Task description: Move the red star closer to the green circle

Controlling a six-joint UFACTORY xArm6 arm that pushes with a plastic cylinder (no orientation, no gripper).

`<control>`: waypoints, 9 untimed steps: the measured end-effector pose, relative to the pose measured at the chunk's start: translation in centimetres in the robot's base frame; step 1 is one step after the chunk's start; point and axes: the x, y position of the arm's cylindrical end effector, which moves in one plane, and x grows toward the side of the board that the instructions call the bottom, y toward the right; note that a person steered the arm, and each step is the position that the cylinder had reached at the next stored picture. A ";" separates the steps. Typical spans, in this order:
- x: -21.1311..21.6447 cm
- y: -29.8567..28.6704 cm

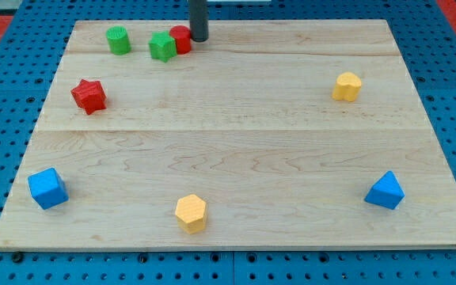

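The red star [89, 96] lies at the view's left, below and left of the green circle [118, 39], which stands near the board's top edge. My tip [199, 38] is at the view's top, just right of a red round block [182, 39] and far up and right of the red star. A green star-like block [162, 47] touches the red round block on its left.
A yellow block [347, 86] sits at the right. A blue cube [47, 188] is at the bottom left, a yellow hexagon [191, 213] at the bottom middle, a blue block [385, 191] at the bottom right. The wooden board [236, 150] lies on a blue pegboard.
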 end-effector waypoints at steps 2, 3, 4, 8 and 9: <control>6.7 -0.8; 14.3 -2.7; 16.1 -6.9; 19.7 -13.5; 15.3 -13.8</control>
